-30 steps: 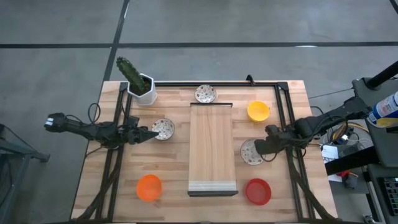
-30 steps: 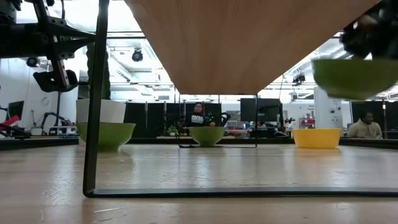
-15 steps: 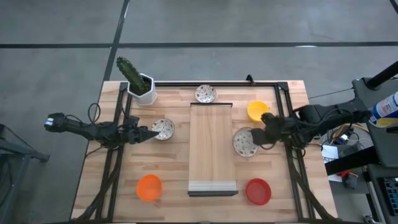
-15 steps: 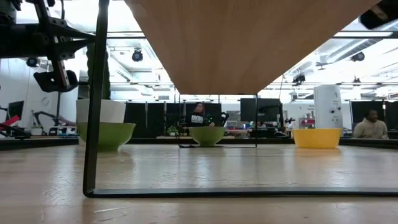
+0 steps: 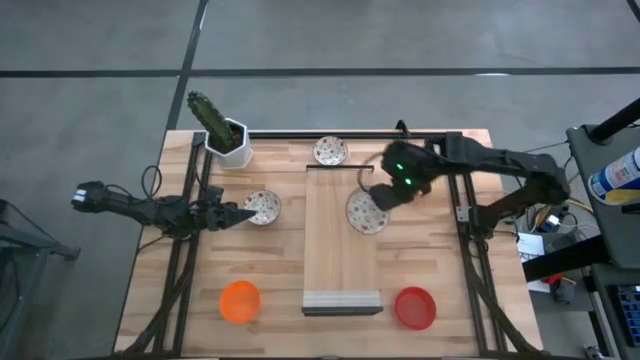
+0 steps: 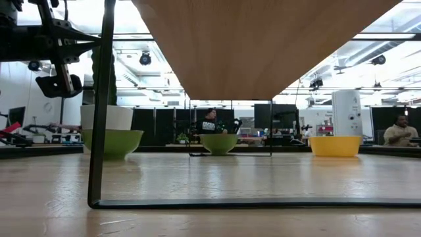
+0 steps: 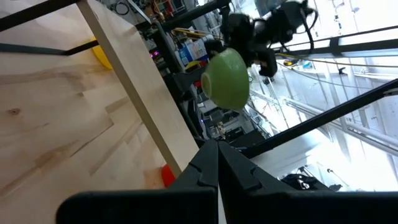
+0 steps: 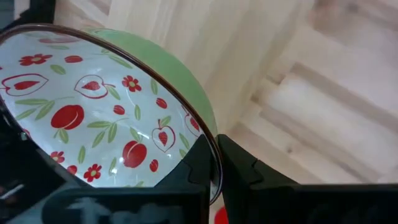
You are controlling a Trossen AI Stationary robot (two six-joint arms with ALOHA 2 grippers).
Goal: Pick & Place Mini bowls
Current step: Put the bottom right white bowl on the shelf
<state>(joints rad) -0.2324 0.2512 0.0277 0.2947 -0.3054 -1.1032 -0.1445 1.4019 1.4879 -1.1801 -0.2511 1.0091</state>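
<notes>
My right gripper (image 5: 380, 199) is shut on a mini bowl (image 5: 365, 213), white with red speckled pattern inside and green outside, above the raised wooden board (image 5: 338, 262). In the left wrist view the bowl (image 7: 225, 79) hangs in the air. My left gripper (image 5: 243, 214) is shut and sits close to the left rim of a second speckled bowl (image 5: 263, 207); I cannot tell if they touch. A third speckled bowl (image 5: 330, 151) stands at the far edge. The orange bowl (image 5: 240, 300) and red bowl (image 5: 415, 306) stand near the front. The yellow bowl (image 6: 335, 145) shows only in the low view and the left wrist view. My right gripper pinches the bowl by its rim (image 8: 211, 140), with one finger (image 8: 198, 163) inside and the other finger (image 8: 241, 167) outside against the green wall. It reaches from the table's right side. The bowl is lifted clear above the board, mouth up and slightly tilted.
A white square pot with a cactus (image 5: 228, 140) stands at the far left corner. The board rests on a black metal frame (image 5: 452, 160) that spans the table. People sit in the room beyond the table in the low view.
My right gripper has carried the speckled bowl up from the table right of the board and toward the left and far edge, so it now hangs over the board. In the low view the bowl has risen out of the picture.
</notes>
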